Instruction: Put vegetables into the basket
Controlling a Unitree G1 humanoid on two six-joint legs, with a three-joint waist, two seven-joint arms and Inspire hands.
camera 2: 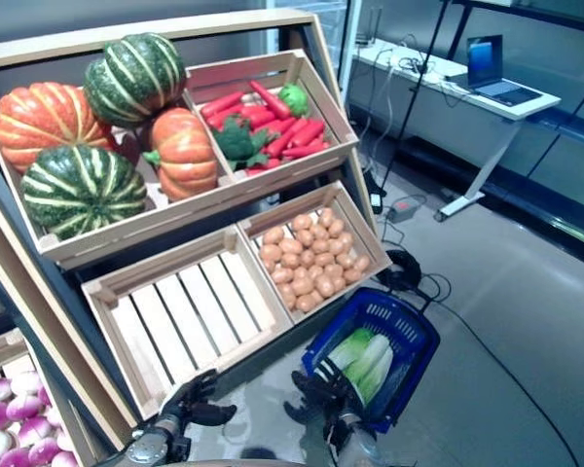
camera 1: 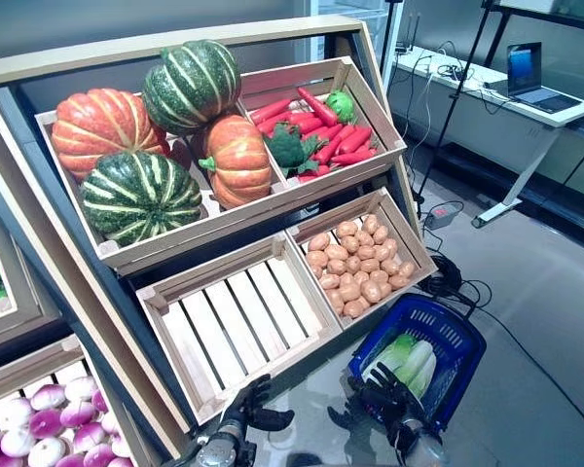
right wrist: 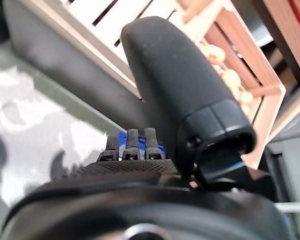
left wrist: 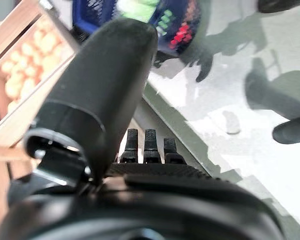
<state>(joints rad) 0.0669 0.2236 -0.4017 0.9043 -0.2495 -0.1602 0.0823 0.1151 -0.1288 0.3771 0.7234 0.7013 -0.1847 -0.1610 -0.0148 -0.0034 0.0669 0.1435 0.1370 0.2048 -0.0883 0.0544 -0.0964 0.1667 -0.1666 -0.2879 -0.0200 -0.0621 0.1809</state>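
A blue basket stands on the floor at the lower right, with green-white leafy vegetables lying inside it. My right hand hovers by the basket's near left corner, fingers spread and open, holding nothing. My left hand is low in front of an empty wooden crate, also open and empty. In the wrist views each thumb stands out over straight fingers. The shelf holds potatoes, red vegetables with broccoli and pumpkins.
The slanted wooden shelf rack fills the left and centre. Purple-white turnips lie in a lower-left crate. A white desk with a laptop stands at the back right, with cables on the grey floor near the basket.
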